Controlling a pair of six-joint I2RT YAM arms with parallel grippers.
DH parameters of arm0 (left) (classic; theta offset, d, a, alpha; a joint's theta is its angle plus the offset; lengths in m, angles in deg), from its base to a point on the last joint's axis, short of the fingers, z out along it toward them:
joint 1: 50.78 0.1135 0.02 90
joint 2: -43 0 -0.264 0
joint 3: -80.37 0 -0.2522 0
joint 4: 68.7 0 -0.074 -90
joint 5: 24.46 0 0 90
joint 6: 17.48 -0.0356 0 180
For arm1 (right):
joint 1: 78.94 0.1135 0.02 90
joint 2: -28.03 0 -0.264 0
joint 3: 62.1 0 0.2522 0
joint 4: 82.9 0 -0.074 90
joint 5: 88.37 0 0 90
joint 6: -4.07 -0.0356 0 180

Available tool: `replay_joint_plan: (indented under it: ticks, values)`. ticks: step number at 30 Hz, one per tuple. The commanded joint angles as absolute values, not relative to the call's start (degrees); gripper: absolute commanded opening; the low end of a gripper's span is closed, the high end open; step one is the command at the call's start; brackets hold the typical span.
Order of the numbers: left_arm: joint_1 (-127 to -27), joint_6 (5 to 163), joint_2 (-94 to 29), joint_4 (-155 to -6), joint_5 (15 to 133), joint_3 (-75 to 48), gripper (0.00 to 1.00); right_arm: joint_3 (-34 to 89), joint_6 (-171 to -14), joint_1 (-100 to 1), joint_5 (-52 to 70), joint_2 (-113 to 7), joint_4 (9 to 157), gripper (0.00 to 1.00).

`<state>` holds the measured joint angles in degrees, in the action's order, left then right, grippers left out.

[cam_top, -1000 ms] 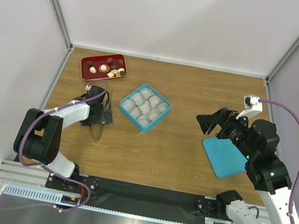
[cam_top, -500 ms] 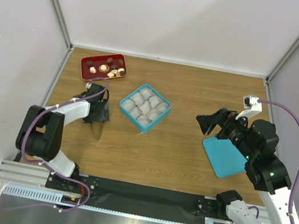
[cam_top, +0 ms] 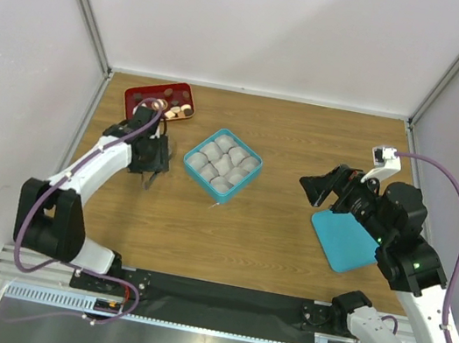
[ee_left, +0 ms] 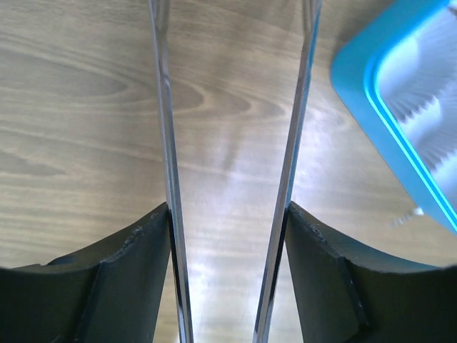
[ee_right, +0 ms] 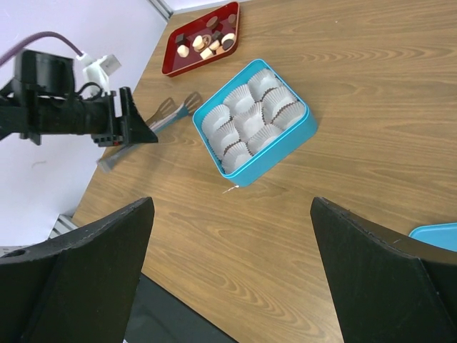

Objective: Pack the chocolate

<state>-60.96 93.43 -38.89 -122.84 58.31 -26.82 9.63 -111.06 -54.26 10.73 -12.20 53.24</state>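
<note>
**Left gripper closed on the tongs, chocolate not yet picked**

The left gripper (cam_top: 150, 160) is closed around a pair of metal tongs (ee_right: 175, 108). In the left wrist view, each black finger presses on the outer side of one shiny blade, and the two blades run forward over the wooden table (cam_top: 289, 138) with a gap between them. The tips of the tongs point toward the far-left corner. They lie between the gripper and the red tray (cam_top: 134, 94) and do not reach the tray.

The chocolate (cam_top: 172, 107) is in this red tray as small round pieces, some dark brown and some light tan. The teal box (cam_top: 190, 165) stands just to the right of the left gripper. It holds white paper cups (cam_top: 223, 163), which look empty. One cup at the near corner seems darker inside in the right wrist view, but it is too small to tell if a piece lies there.

The right gripper (cam_top: 320, 184) is wide open and holds nothing. It hangs above the table on the right side, near the teal lid (cam_top: 343, 241).

The step in hand appears to be taking up the tool, so the packing itself is only at its beginning. The next move probably calls for carrying the tong tips over the tray and lowering them around one single piece. The gripper would then squeeze gently, so that the piece does not slip or break. The pieces lie close together, so the tips should come down on a piece at the edge of the group.
</note>
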Motion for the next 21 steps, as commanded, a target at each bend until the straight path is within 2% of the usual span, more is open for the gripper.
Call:
replay_joint_plan:
  ticks: [1, 17, 21]
  values:
    - [-61.4, 90.7, -35.0, -129.0, 60.7, -23.8, 0.66, 10.0, -112.0, -53.9, 11.5, -11.9, 54.8, 1.00]
    - [-61.4, 89.3, -30.4, -138.8, 55.7, -12.3, 0.57, 9.7, -112.6, -54.0, 11.7, -13.0, 54.3, 1.00]
    - [-61.4, 88.7, -34.0, -140.7, 51.1, -0.2, 0.53, 9.0, -111.9, -54.0, 10.8, -12.7, 53.7, 1.00]
